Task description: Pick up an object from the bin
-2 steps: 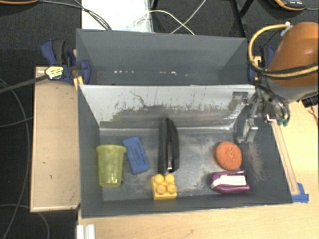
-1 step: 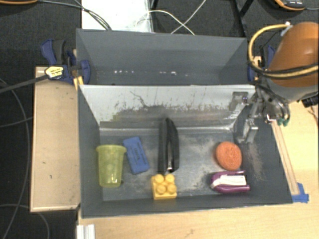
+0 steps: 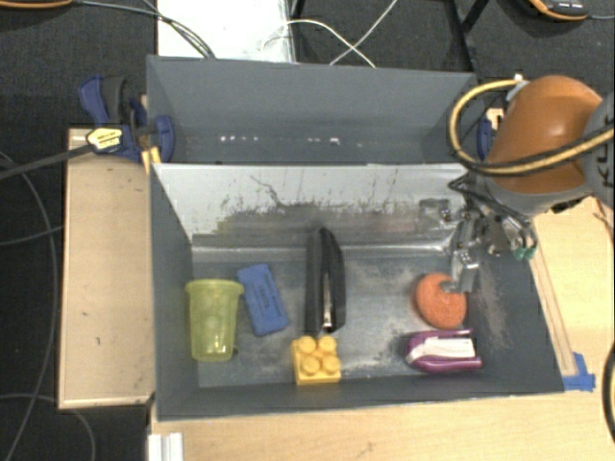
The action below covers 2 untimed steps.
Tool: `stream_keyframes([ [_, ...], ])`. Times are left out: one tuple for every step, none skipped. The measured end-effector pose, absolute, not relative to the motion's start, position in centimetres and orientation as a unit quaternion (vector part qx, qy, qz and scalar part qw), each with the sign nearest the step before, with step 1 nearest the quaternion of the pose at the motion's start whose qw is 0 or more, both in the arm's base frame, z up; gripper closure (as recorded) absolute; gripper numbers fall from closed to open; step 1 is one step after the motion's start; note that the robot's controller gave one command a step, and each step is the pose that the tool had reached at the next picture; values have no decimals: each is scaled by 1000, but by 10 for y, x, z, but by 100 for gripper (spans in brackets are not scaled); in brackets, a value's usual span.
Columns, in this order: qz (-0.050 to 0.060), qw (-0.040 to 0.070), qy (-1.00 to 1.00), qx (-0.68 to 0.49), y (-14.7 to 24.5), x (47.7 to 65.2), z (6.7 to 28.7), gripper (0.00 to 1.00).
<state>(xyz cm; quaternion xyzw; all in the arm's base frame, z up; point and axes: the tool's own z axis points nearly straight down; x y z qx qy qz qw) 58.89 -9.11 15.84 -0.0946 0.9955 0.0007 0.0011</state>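
You are looking at the gripper (image 3: 467, 275) hanging at the right of the frame, just above and touching or nearly touching the upper right edge of an orange, rough-skinned ball (image 3: 440, 305). How wide the gripper is standing you cannot tell from here, and nothing is showing in its grasp.

The ball is lying on the floor of the grey bin (image 3: 288, 209), right of centre. A purple and white tool (image 3: 442, 351) is lying just below it in the frame, close enough that the two may be touching.

Here is what you are risking. The gripper is sitting off the ball's centre, toward its upper right, so a closing grasp is likely to be catching only the edge, and a round thing will be rolling away, probably to the lower left. If it is rolling, it will be bumping the purple and white tool and changing the layout. A straight descent may be pressing the ball into the floor rather than straddling it.

The black stapler (image 3: 325, 281), yellow toy brick (image 3: 317, 359), blue block (image 3: 261, 299) and yellow-green cup (image 3: 212, 318) are lying well apart to the left, so they are posing no trouble.
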Motion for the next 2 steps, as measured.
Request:
stream_keyframes([
  [0,3,998,-57,-94,590,124,0],
  [0,1,992,-126,-130,576,121,0],
])
